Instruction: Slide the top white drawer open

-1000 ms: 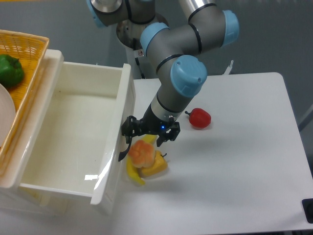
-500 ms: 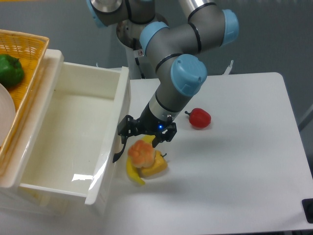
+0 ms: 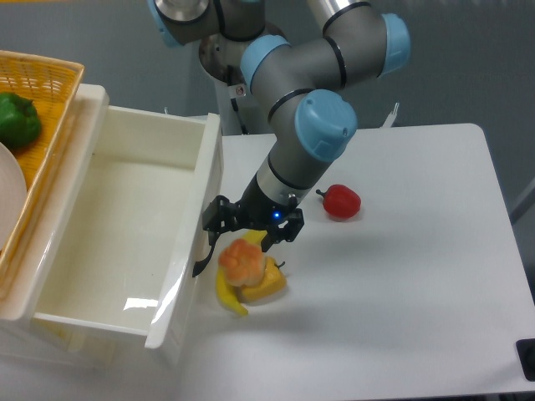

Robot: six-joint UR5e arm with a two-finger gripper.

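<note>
Black and small against the white surface, the claw (image 3: 251, 227) hangs low beside the front panel of the top white drawer (image 3: 125, 242), its fingers spread apart with nothing between them. One finger reaches toward the drawer's curved black handle (image 3: 203, 257), which sticks out from the front panel just below and to the left of the claw; whether they touch cannot be told from this view. A blue light glows on the wrist just above the fingers. The grey arm with pale blue joint caps (image 3: 322, 125) rises from the claw up and back toward the far edge of the tabletop (image 3: 401, 276).

Directly under the claw lies a cluster of toy food: an orange-pink rounded piece (image 3: 243, 261) sits on top of a yellow block (image 3: 267, 284), and a banana (image 3: 227, 296) curves out beneath them. This heap lies near the tabletop's left edge, just beside the drawer front. A red pepper (image 3: 340, 201) with a dark stem lies apart from it, further toward the middle of the tabletop and to the right of the arm.

The top white drawer stands pulled well out of its cabinet, so that its glossy, deep interior shows from above, with a bright glint on the floor of the box. Its front panel overhangs the left edge of the tabletop.

On top of the cabinet, at the upper left, rests a yellow woven basket (image 3: 50, 92) holding a green pepper (image 3: 17, 119) and the rim of a white plate (image 3: 7, 200).
</note>
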